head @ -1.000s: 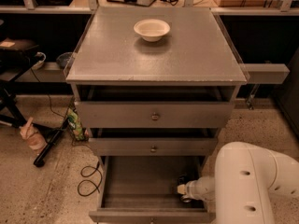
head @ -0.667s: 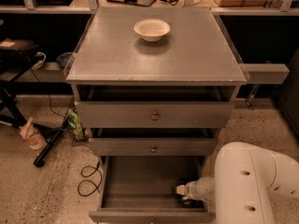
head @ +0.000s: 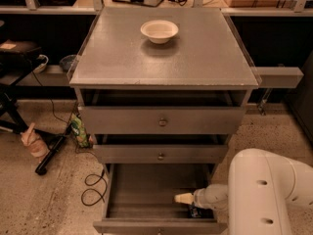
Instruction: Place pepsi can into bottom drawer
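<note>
A: Anything change in the last second?
B: Barely. The claw [head: 183, 198] is low inside the open bottom drawer [head: 142, 192], on the right side, tip pointing left. It sits a hair further left than before, at the same height.
A: And the can?
B: The can [head: 195, 212] is a dark blue shape just under the claw, in the drawer's front right corner. It has shifted toward the drawer's front. It looks to be down on the drawer floor, but the claw hides the contact.
A: Claw spread, or pinching it?
B: Cannot tell, only a pale tip shows.
A: Task status?
B: My read is nearly done, since the can is already inside the right drawer. The claw drifting while the can shifts toward the front hints at a release, but that's a guess. What's left would be lifting the arm [head: 264, 190] out without knocking the can.
A: Anything else?
B: The bowl [head: 159, 31] is on the desk [head: 205, 58], same place.
</note>
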You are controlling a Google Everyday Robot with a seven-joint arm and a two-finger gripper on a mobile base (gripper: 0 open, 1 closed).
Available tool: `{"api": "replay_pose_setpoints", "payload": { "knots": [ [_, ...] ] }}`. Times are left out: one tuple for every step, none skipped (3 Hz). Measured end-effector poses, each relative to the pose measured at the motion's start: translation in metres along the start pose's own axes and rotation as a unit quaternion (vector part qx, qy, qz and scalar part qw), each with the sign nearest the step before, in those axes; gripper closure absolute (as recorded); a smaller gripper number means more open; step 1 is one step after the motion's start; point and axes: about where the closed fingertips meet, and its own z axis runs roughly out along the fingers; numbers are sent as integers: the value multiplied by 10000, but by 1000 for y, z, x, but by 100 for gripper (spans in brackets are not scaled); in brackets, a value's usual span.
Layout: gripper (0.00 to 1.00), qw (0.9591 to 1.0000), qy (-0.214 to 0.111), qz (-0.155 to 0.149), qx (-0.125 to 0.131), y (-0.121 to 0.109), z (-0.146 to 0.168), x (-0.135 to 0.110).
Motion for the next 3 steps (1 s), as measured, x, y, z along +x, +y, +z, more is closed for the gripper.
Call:
{"api": "replay_pose_setpoints", "payload": {
  "knots": [
    [0, 9992, -55, -324, -208, 22, -29, -13],
    [0, 9983, -133, -511, -244, 42, -56, -22],
    [0, 9983, -133, -511, -244, 42, -56, -22]
  ]
}}
